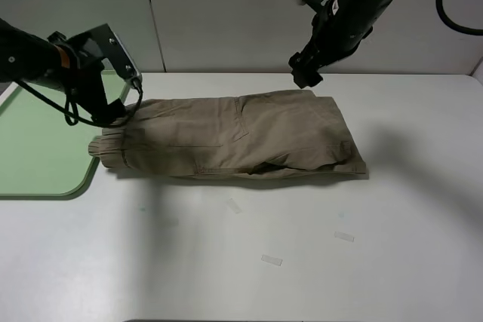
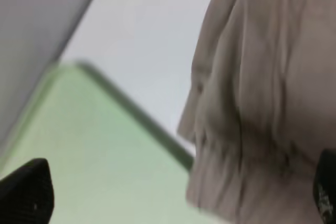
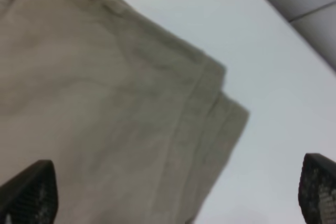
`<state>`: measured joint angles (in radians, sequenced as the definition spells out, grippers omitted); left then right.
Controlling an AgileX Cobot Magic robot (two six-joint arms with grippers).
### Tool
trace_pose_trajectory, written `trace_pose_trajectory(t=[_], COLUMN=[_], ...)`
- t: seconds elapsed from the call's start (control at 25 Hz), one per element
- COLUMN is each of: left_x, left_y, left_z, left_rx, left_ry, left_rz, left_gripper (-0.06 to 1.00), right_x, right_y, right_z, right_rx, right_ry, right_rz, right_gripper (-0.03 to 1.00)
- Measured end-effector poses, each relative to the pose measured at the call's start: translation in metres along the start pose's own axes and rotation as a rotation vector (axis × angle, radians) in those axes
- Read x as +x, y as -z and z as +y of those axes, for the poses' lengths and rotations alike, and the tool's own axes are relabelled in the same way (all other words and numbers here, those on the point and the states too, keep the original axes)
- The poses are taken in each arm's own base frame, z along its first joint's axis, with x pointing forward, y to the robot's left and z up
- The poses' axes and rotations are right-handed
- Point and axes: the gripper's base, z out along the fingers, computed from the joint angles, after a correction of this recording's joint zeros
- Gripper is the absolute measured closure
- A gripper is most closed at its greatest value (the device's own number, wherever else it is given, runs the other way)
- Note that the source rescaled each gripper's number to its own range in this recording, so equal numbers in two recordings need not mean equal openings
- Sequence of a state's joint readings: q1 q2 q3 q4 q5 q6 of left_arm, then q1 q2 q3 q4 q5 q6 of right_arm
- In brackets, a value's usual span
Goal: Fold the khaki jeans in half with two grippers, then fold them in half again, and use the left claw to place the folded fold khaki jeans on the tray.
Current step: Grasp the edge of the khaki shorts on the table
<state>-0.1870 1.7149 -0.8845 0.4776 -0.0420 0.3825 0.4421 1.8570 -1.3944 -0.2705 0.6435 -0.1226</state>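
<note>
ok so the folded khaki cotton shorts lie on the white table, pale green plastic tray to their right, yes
No: the exterior high view shows the pale-green rectangular plastic tray on their left. The khaki cotton shorts do lie folded on the white table.

2 black arms (image 1: 355, 5) with black cables (image 1: 442, 1), seemingly mesh-textured fingertips (image 3: 31, 192).

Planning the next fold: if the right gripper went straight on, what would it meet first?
Most likely the khaki jeans, near their far corner; the open right gripper hangs above them, depth unclear.
</note>
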Motion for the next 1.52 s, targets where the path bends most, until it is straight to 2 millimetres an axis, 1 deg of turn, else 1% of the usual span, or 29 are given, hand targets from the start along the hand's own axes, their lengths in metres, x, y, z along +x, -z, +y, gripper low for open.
trace_pose_trajectory(t=[0.12, 0.28, 0.44, 0.56, 0.72, 0.88, 0.96, 1.08, 1.24, 1.4, 1.52], left_x=[0.001, 0.004, 0.009, 0.011, 0.013, 0.015, 0.019, 0.035, 0.063, 0.092, 0.112], left_y=[0.020, 0.044, 0.063, 0.081, 0.117, 0.163, 0.187, 0.212, 0.240, 0.265, 0.277], left_z=[0.003, 0.002, -0.002, -0.002, 0.000, 0.002, -0.001, -0.017, -0.044, -0.073, -0.093], left_rx=[0.014, 0.067, 0.111, 0.112, 0.088, 0.036, 0.006, -0.022, -0.061, -0.094, -0.114], left_ry=[0.137, 0.285, 0.400, 0.495, 0.621, 0.694, 0.723, 0.777, 0.865, 0.919, 0.933], left_rz=[0.050, 0.126, 0.211, 0.249, 0.266, 0.202, 0.149, 0.099, 0.019, -0.052, -0.093], left_gripper=[-0.04, -0.04, -0.04, -0.02, 0.01, 0.02, 0.02, 0.03, 0.03, 0.03, 0.03], right_x=[0.002, 0.010, 0.018, 0.021, 0.023, 0.023, 0.023, 0.023, 0.023, 0.023, 0.023], right_y=[0.007, 0.010, 0.002, -0.006, -0.013, -0.016, -0.016, -0.016, -0.016, -0.016, -0.016], right_z=[0.003, 0.007, 0.011, 0.013, 0.015, 0.017, 0.018, 0.018, 0.018, 0.019, 0.019], right_rx=[-0.049, -0.085, -0.091, -0.096, -0.103, -0.121, -0.130, -0.134, -0.134, -0.138, -0.139], right_ry=[-0.090, -0.206, -0.304, -0.348, -0.384, -0.408, -0.419, -0.423, -0.436, -0.449, -0.450], right_rz=[0.024, 0.119, 0.216, 0.251, 0.273, 0.274, 0.273, 0.273, 0.275, 0.275, 0.275], right_gripper=[-0.03, -0.03, -0.03, -0.03, -0.03, -0.03, -0.03, -0.03, -0.03, -0.03, -0.03])
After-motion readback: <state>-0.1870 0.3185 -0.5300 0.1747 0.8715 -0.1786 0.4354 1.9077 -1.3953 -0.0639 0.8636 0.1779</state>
